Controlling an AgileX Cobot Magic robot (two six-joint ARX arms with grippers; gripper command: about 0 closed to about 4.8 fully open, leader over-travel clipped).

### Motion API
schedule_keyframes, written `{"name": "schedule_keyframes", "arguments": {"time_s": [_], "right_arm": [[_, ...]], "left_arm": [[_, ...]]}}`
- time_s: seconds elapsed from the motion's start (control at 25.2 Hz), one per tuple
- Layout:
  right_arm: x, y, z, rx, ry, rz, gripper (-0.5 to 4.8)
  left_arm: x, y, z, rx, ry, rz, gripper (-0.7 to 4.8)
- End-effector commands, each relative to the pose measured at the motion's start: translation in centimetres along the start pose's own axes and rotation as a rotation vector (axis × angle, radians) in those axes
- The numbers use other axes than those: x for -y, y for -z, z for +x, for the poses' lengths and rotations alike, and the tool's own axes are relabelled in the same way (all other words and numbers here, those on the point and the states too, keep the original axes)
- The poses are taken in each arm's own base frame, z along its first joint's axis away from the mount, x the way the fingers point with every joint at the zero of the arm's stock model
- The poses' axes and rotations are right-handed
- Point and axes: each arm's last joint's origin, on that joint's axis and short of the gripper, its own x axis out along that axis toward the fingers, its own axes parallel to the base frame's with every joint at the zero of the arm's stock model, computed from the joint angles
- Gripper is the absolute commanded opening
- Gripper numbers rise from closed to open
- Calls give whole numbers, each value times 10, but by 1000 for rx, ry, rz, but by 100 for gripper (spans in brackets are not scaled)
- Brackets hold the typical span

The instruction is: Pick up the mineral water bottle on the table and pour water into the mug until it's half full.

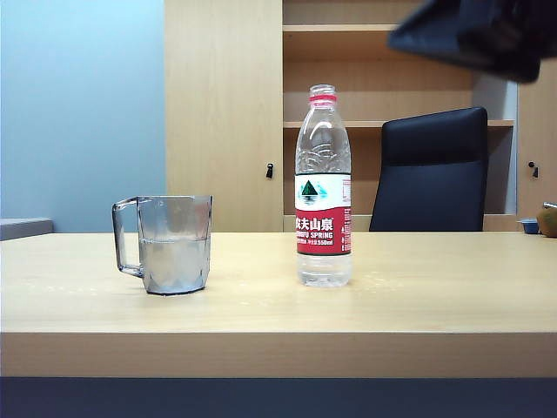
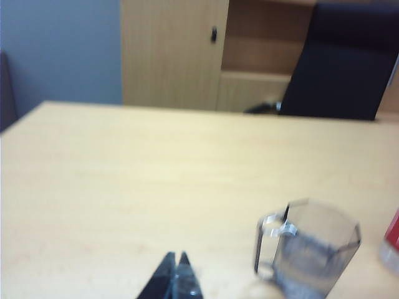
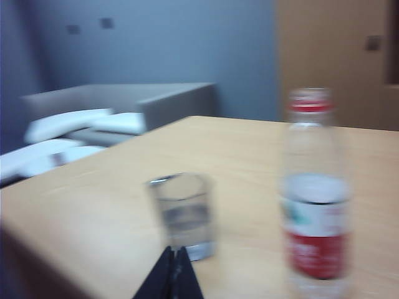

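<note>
Exterior view: the mineral water bottle (image 1: pixel 323 187), clear ribbed plastic with a red neck ring and no cap, stands upright near the middle of the light wood-grain bench (image 1: pixel 278 335). The mug (image 1: pixel 168 245), faceted see-through plastic with an angular handle, stands well apart to its left, about half filled with water (image 1: pixel 176 264). Both sit back from the thick front edge, with bare wood all around. A dark blurred arm (image 1: pixel 479 35) hangs high at the upper right.

Left wrist view: the left end effector (image 2: pixel 176 269), fingertips pressed together, hovers over bare bench beside the mug (image 2: pixel 310 249).

Right wrist view, blurred: the right end effector (image 3: pixel 174 261), pressed together and holding nothing, is up high, well away from the mug (image 3: pixel 182 215); the bottle (image 3: pixel 315 199) stands beside it.
</note>
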Motion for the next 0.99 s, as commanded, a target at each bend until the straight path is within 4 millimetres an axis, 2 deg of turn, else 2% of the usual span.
{"name": "schedule_keyframes", "arguments": {"time_s": [0.04,0.28,0.59,0.87,0.99], "right_arm": [[-14,-1,-8,-26,-101,5,-5],[-29,3,-17,-73,-211,-4,-5],[-29,12,-19,-151,-215,-52,-5],[-29,17,-20,-195,-216,-78,-5],[-23,12,-24,-196,-195,-94,-5]], "left_arm": [[-2,11,5,-2,-2,3,-6],[-4,34,12,-18,-4,1,-6],[-8,67,16,-158,-22,-2,-5],[-8,72,15,-207,-25,-7,-6],[-8,72,15,-207,-25,-7,-6]]}}
